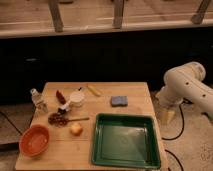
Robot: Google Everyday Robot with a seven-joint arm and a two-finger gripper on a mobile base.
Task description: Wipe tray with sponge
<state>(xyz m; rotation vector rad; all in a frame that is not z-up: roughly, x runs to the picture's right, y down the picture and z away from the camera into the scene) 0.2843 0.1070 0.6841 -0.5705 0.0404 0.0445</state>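
Blue-grey sponge (118, 101) on worktop (60, 150), just above green tray (125, 142), long axis left-right. Gripper (167, 116) open, empty, off worktop's right edge; sponge lies left of it.

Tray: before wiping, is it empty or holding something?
Empty: the tray shows only bare green; the sponge lies on the table behind it. The hand hangs right of the table.

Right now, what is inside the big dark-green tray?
Nothing; the tray has a bare, uncovered glossy bottom. The blue-grey rectangular sponge lies behind it; the open gripper hangs right of the wooden table.
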